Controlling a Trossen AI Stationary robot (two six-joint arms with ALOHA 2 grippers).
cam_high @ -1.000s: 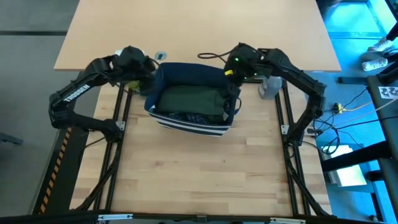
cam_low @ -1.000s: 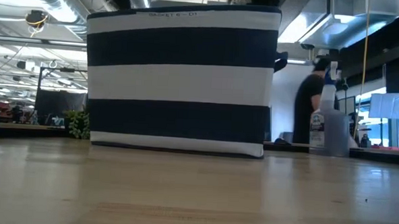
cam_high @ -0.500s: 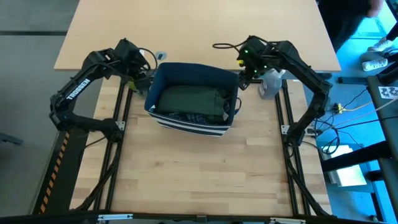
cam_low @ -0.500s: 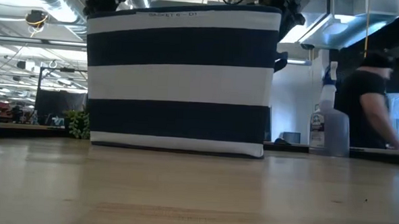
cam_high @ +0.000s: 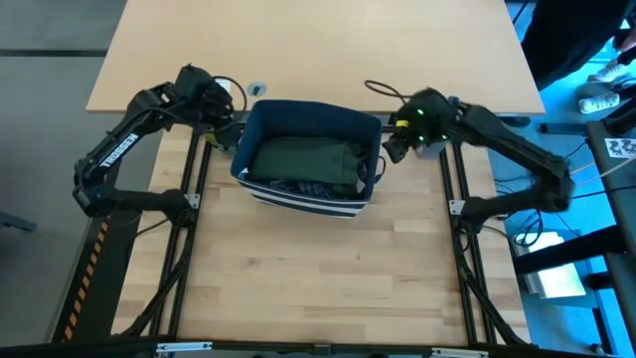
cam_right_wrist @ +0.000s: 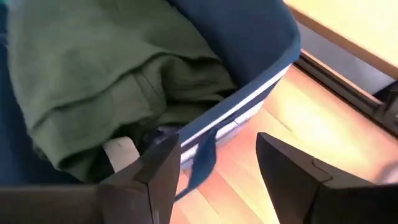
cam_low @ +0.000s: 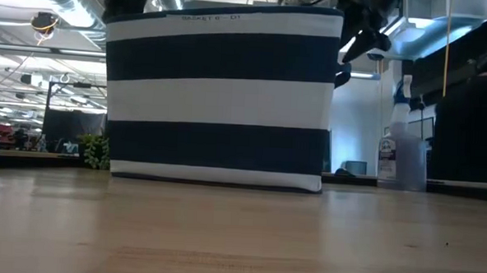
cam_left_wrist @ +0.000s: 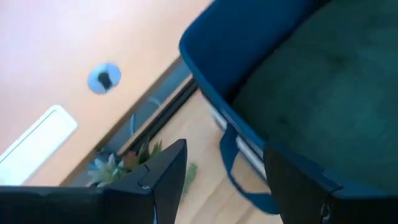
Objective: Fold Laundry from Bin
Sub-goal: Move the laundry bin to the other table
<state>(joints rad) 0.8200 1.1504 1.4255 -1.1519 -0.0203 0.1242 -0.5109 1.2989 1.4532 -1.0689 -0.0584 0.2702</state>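
Note:
The navy bin [cam_high: 260, 117] with white stripes [cam_low: 220, 98] stands at the table's far middle. Inside, a dark olive-green garment [cam_high: 303, 159] [cam_right_wrist: 106, 74] lies on top of a blue plaid one [cam_high: 298, 186]. My left gripper [cam_high: 227, 127] [cam_left_wrist: 224, 168] hangs open just outside the bin's left wall, its fingers on either side of the small side handle [cam_left_wrist: 231, 167]. Outside the right wall my right gripper [cam_high: 391, 149] [cam_right_wrist: 217, 162] is open over that side's handle [cam_right_wrist: 202, 163]. Whether either touches the bin does not show.
A clear spray bottle [cam_high: 429, 139] [cam_low: 403, 156] stands right beside my right arm. A blue disc [cam_high: 256, 89] lies on the far tabletop. A small plant [cam_left_wrist: 118, 165] sits by the left gripper. A person [cam_low: 475, 122] stands beyond the right edge.
My right gripper has left the bin's far right corner. My right gripper has swung toward the table's right and near edges, sunk and rolled, and now hangs beside the bin's right wall. My left gripper has shifted a little outward to the left. The bin has stayed in place.

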